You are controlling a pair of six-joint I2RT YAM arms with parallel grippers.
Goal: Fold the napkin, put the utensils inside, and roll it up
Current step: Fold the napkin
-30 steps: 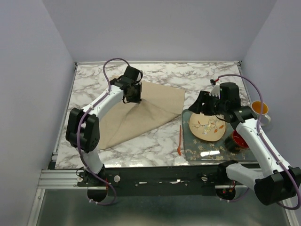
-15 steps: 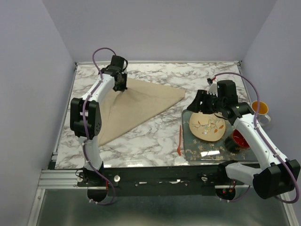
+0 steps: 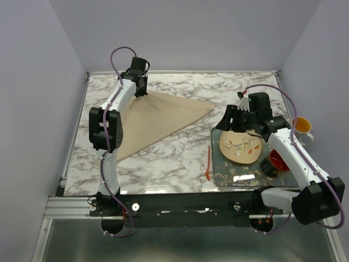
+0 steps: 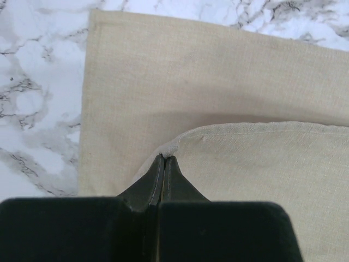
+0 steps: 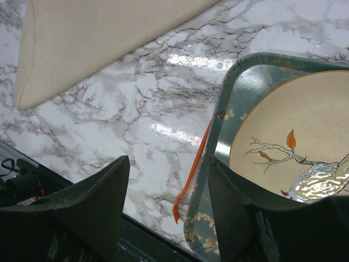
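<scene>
the left gripper (image 4: 163,162) was pinched fully closed on the lifted edge of the napkin (image 4: 218,82), in the overhead frame's upper left. the right gripper (image 5: 166,166) stood wide apart, holding nothing, over the orange utensil (image 5: 192,172) beside the tray (image 5: 222,128). the utensil's tip was too small to make out. the tan napkin lay folded in a triangle.

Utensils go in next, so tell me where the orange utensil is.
Top view, right of centre: the orange utensil lies on the marble tabletop alongside the left rim of the green tray.
</scene>
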